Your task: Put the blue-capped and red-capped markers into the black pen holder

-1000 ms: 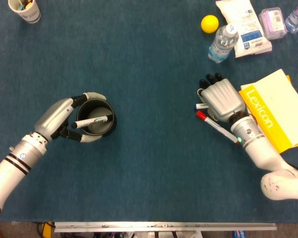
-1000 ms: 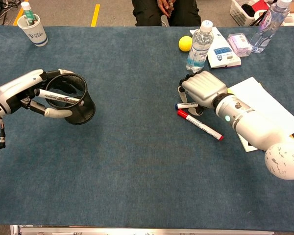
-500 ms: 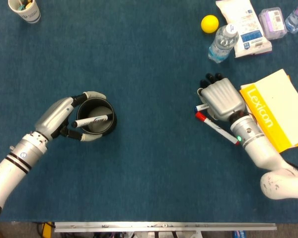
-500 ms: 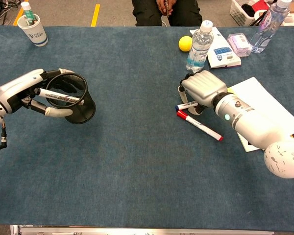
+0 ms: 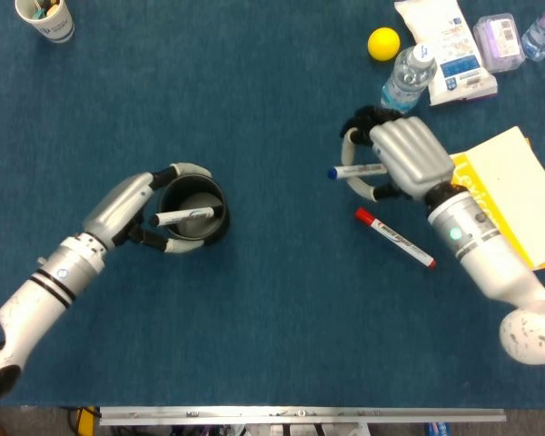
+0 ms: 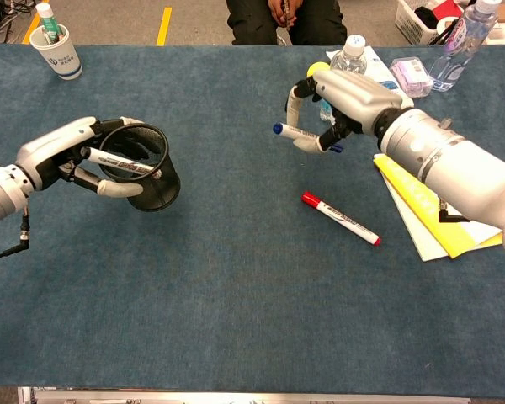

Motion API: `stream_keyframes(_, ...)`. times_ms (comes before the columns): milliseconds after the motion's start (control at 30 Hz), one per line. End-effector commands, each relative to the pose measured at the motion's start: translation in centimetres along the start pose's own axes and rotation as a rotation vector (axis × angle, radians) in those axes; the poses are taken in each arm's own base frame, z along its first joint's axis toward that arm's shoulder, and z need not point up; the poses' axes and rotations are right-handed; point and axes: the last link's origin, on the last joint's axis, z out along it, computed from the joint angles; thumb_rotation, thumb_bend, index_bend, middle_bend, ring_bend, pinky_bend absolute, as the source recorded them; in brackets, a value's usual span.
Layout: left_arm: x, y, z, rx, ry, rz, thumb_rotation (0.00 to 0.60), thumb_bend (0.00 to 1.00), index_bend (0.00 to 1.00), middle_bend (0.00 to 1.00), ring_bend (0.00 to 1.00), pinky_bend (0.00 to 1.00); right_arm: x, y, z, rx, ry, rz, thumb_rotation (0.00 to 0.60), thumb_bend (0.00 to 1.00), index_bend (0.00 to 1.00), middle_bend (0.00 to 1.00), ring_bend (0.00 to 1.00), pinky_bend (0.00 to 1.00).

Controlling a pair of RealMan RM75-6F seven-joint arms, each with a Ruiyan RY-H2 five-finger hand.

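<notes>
1. Blue-capped marker [image 5: 356, 170] is being held off the table by the right hand [image 5: 395, 159], pinched between thumb and curled fingers, lying roughly level with its blue cap pointing toward the robot's left. In the chest view the same marker [image 6: 301, 135] is showing clear of the blue table [image 6: 236, 278].
2. Red-capped marker [image 5: 395, 238] is lying flat on the table, just below and apart from the right hand, red cap at its upper-left end. Nothing is touching it.
3. Black pen holder [image 5: 194, 213] is standing on the left part of the table, well apart from both task markers. In the chest view it [image 6: 151, 172] is reading as a dark mesh cup.
4. Left hand [image 5: 136, 211] is wrapping around the holder's near side, and its fingers are gripping the holder; a white marker [image 5: 183, 215] with a black cap is lying across the holder's open mouth. The chest view is showing this marker [image 6: 122, 164] resting over the rim.
5. Yellow book [image 5: 513, 195] is lying under the right forearm at the table's right edge.
6. Water bottle [image 5: 407, 80], yellow ball [image 5: 383, 43] and white packet [image 5: 445, 45] are sitting behind the right hand; paper cup [image 5: 45, 18] is standing at the far left corner.
</notes>
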Motion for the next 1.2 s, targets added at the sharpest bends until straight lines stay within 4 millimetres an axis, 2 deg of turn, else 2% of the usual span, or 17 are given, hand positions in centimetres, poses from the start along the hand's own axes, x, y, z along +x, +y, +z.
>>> stream_keyframes(33, -0.5, 0.2, 0.7, -0.002, -0.018, 0.008, 0.541, 0.17, 0.22, 0.35, 0.30, 0.22, 2.5, -2.4, -0.1, 0.088, 0.037, 0.215, 0.600, 0.29, 0.63, 0.35, 0.18, 0.23)
stream_keyframes(267, -1.3, 0.5, 2.3, 0.003, -0.046, 0.001, 0.544, 0.17, 0.22, 0.35, 0.30, 0.22, 2.8, -5.4, 0.0, 0.203, 0.017, 0.405, 0.600, 0.29, 0.64, 0.35, 0.18, 0.24)
stream_keyframes(667, -3.3, 2.1, 4.7, -0.029, -0.095, -0.006, 0.541, 0.17, 0.22, 0.35, 0.30, 0.22, 2.8, -8.6, 0.5, 0.297, 0.002, 0.550, 0.600, 0.29, 0.63, 0.35, 0.18, 0.24)
stream_keyframes(933, -3.9, 3.2, 6.1, -0.047, -0.108, -0.006, 0.544, 0.17, 0.22, 0.35, 0.30, 0.22, 2.3, -9.9, 0.8, 0.319, -0.005, 0.569, 0.600, 0.29, 0.64, 0.35, 0.18, 0.24)
stream_keyframes(1200, -3.5, 4.3, 6.9, -0.071, -0.094, -0.002, 0.542, 0.17, 0.22, 0.35, 0.30, 0.22, 1.7, -10.0, 1.3, 0.310, -0.013, 0.559, 0.600, 0.28, 0.64, 0.35, 0.17, 0.23)
